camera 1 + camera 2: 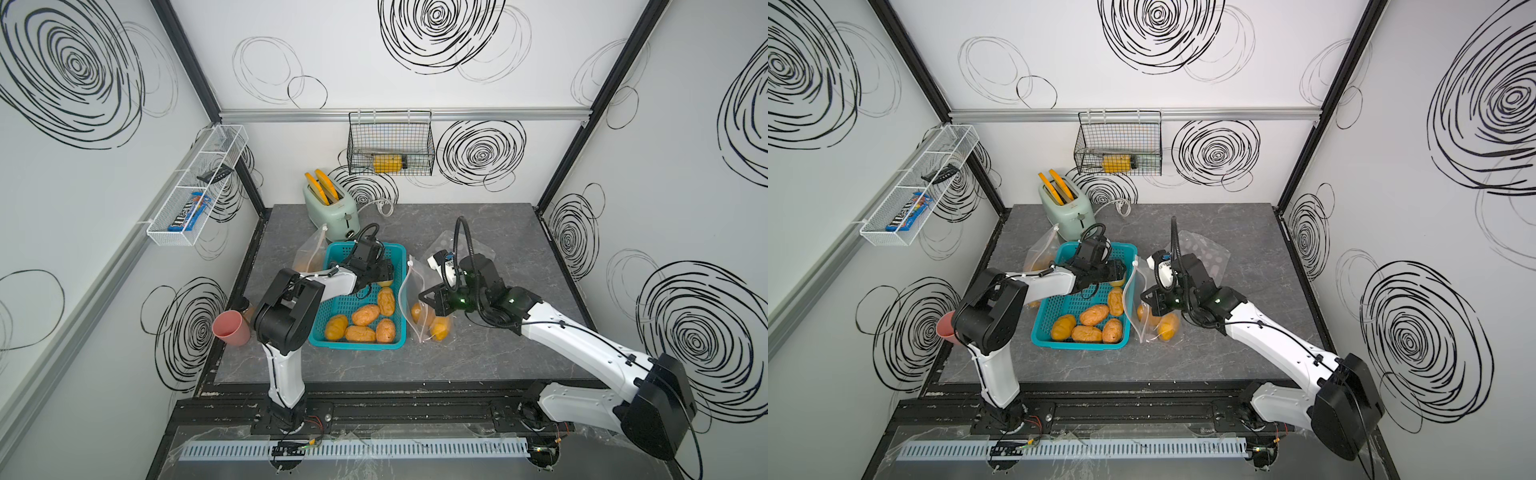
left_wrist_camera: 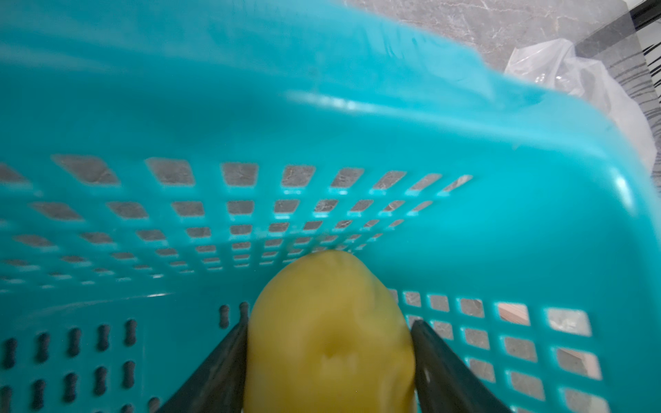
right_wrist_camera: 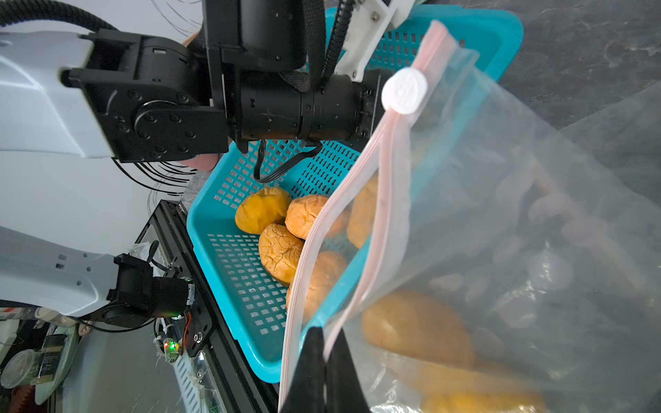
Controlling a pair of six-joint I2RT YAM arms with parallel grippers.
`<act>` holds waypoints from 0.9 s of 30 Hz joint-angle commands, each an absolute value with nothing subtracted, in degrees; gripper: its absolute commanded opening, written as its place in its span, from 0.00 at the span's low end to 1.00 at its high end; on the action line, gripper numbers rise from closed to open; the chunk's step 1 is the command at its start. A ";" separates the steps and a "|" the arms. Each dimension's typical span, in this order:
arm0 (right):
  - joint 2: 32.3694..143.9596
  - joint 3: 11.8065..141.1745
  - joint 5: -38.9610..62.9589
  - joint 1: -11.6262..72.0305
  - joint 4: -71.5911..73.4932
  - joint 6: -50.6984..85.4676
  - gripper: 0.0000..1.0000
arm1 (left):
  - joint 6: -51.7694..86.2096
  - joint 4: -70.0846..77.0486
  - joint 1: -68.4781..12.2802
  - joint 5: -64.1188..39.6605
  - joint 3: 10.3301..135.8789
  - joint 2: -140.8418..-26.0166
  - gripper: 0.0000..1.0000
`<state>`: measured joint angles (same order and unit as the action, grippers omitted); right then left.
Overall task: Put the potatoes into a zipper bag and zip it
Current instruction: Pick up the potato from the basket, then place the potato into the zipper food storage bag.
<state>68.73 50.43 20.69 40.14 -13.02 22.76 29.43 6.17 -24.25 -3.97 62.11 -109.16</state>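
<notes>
Yellow-green potato [image 2: 331, 336] sits clamped in the left gripper [image 2: 329, 323]. Lift it clear of the basket [image 2: 393, 118] rim, toward the zipper bag [image 3: 518, 200] whose lip the right gripper [image 3: 323, 343] pinches.

**Bright, even light; soft wrist views**

Both top views: faint shadows on the grey marbled tabletop [image 1: 478, 365], corners stretched. In the left wrist view the teal perforated plastic basket [image 2: 357, 125] smears; the pale yellow oval potato [image 2: 329, 339] is soft. The clear plastic zipper bag [image 3: 536, 178] hazes the right wrist view.
</notes>
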 commanded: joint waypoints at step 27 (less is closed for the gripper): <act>69.70 48.80 20.75 39.76 -11.25 22.00 0.00 | 40.10 15.24 -34.89 -21.32 38.45 -63.45 0.57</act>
<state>69.36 48.86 20.36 39.88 -12.12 22.65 37.63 9.67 -32.23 -17.63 38.54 -65.52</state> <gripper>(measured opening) 0.045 0.686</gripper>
